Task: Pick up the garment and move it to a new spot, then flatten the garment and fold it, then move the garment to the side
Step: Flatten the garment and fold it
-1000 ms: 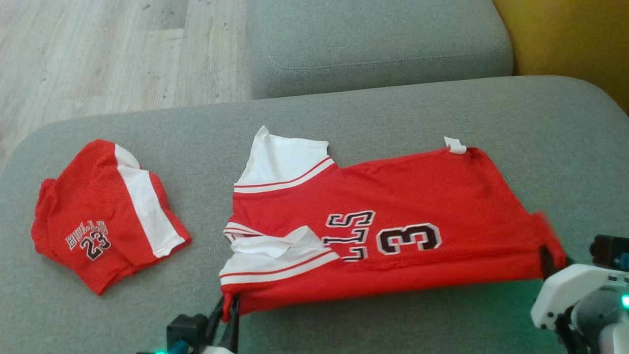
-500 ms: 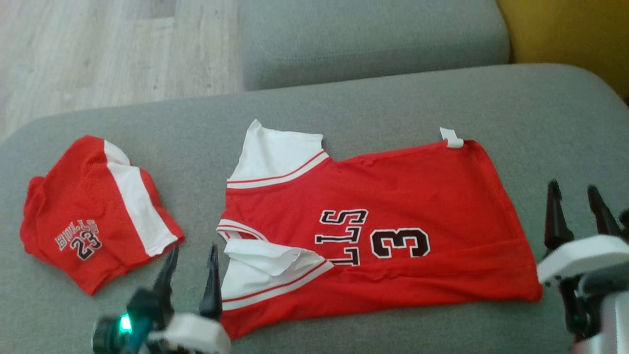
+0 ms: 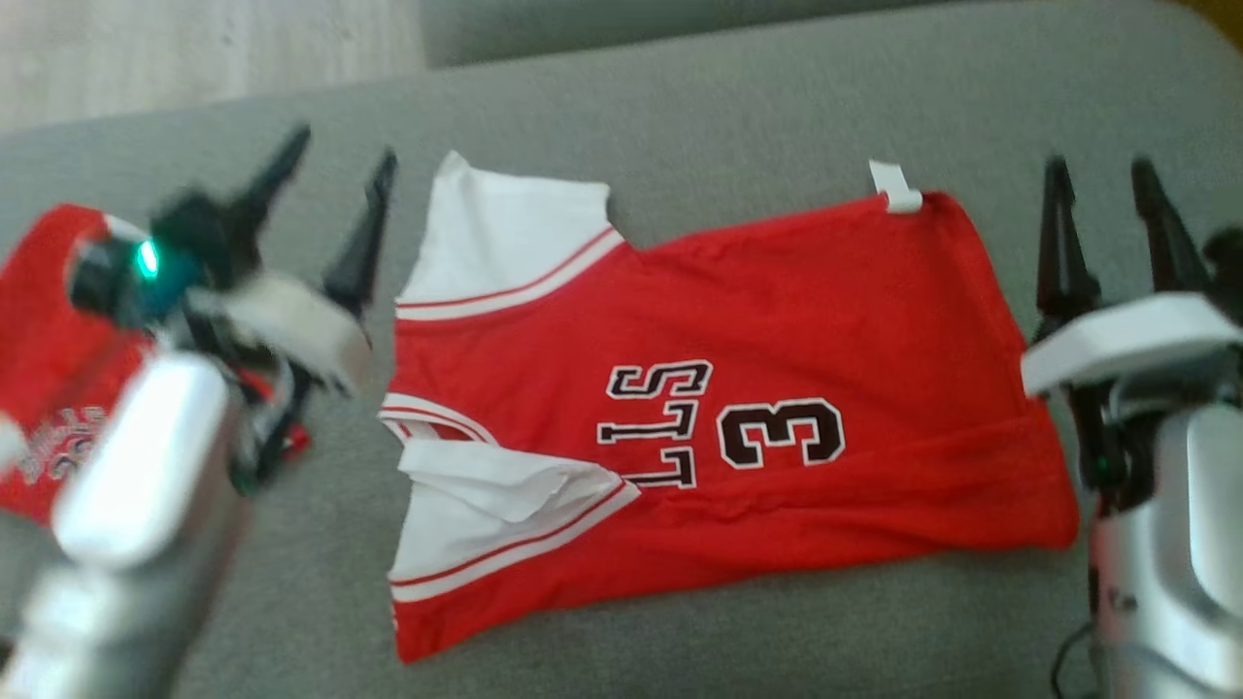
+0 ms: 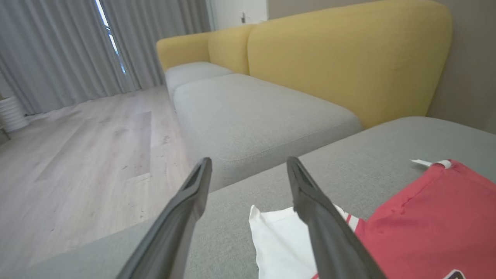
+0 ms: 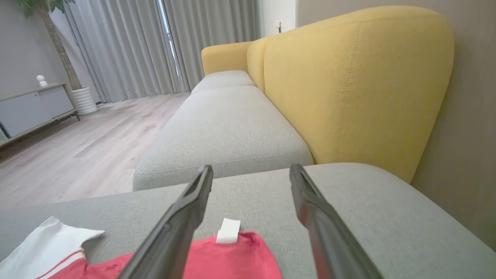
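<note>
The red jersey [image 3: 796, 311] lies on the grey sofa cushion [image 3: 738, 97], its near side folded over, with its white sleeves toward the robot's left. The nearer sleeve [image 3: 486, 505] is rumpled and folded over itself. A small white tag [image 3: 895, 186] sticks out at the far hem corner. The left gripper [image 3: 340, 150] hovers just beside the far sleeve [image 3: 505, 233], fingers apart and empty. The right gripper [image 3: 1097, 170] hangs just off the hem edge, fingers likewise apart, holding nothing. Red shorts [image 3: 39, 320] lie on the cushion farther left, partly behind the left arm [image 3: 146, 485]. Beyond the cushion are a wooden floor [image 3: 194, 49] and a yellow backrest [image 5: 348, 77].
</note>
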You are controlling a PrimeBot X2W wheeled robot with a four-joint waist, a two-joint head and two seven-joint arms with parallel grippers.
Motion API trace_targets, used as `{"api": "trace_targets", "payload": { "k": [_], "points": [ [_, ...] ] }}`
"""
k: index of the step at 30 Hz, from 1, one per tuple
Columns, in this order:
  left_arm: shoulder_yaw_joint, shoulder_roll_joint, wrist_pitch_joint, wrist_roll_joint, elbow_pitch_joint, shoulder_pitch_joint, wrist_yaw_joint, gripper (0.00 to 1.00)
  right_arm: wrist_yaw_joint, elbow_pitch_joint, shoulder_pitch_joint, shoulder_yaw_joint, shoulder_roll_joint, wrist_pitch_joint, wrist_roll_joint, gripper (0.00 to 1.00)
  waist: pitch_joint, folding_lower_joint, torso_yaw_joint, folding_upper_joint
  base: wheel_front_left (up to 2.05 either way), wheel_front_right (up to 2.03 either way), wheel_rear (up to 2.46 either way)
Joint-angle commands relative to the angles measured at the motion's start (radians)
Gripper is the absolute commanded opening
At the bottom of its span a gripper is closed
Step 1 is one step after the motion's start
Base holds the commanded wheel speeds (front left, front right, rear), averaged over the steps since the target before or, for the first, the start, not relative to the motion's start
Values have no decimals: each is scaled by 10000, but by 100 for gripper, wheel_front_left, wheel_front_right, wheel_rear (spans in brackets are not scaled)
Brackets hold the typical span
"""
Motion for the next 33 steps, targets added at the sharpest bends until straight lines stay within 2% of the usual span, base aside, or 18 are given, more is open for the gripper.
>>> {"api": "trace_targets", "payload": {
  "k": [1,4,8,13,20,33],
  "points": [
    [335,468,217,-60,20,-804,-227,100,-7,-319,-529,310,-80,-64,-67,100,501,-3,-328,0,0,0,0],
    [164,716,827,-288,969,-1955,-747,100,-7,-201,-1080,518,-80,-98,-101,100,921,-3,-581,0,0,0,0],
    [-293,1101,1727,-768,2138,-3282,-1014,100,-7,-72,-1666,793,-80,-178,-87,100,1446,-3,-879,0,0,0,0],
    [-1399,1694,2838,-1877,2874,-4317,-1046,100,-7,51,-2119,1038,-80,-272,-39,100,1965,-3,-1187,0,0,0,0],
    [-2829,2491,3347,-3488,3157,-5092,-1049,100,-7,187,-2416,1233,-80,-480,147,100,2517,-3,-1565,0,0,0,0],
    [-4312,2860,3881,-4868,3969,-5822,-1050,100,-7,342,-2601,1395,-80,-700,287,100,2989,-3,-2029,0,0,0,0]
  ]
}}
